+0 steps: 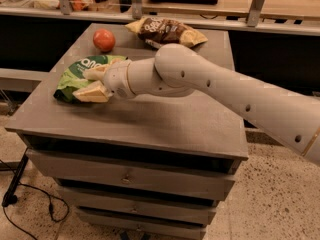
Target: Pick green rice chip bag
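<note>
Grasp stage: gripper (80, 85), fingers spread, straddles the bag (69, 80) at its tips; it is closing, next it must lift.

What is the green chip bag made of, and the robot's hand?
The green rice chip bag looks like thin glossy plastic film: crinkled, catching light. The hand, open around the bag's right edge, looks like matte cream plastic, maybe rubbery.

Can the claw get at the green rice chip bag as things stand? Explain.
Probably yes. The claw sits at the edge of the green rice chip bag, fingers apart on either side of it, nothing between. The tomato and brown snack bag lie farther back.
</note>
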Robot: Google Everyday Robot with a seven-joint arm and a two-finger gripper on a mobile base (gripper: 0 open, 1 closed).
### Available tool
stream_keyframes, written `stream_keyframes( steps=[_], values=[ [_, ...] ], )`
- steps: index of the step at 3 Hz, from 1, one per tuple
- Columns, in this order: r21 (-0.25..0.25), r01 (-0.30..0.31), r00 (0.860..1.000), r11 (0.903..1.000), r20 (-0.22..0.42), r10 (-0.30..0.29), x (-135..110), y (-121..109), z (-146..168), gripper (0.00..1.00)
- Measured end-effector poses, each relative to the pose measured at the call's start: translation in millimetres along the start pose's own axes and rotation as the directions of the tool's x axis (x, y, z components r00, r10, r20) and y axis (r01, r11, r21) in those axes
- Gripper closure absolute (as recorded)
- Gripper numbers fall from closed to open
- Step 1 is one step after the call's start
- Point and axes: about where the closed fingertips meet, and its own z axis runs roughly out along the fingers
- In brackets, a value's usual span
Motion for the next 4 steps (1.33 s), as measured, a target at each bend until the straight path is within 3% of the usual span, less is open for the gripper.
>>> stream_keyframes(
  steps=[1,2,3,4],
  values=[
    [-0.01,0.009,1.0,0.9999,0.0,-0.009,-3,0,4,0.87],
    [-0.008,0.01,1.0,0.9999,0.001,-0.01,-3,-1,3,1.0],
    [0.004,-0.009,1.0,0.9999,0.007,0.009,-3,-3,-1,1.0],
    [0.015,-0.098,0.993,0.9951,0.075,0.097,-6,-5,-8,1.0]
  ],
)
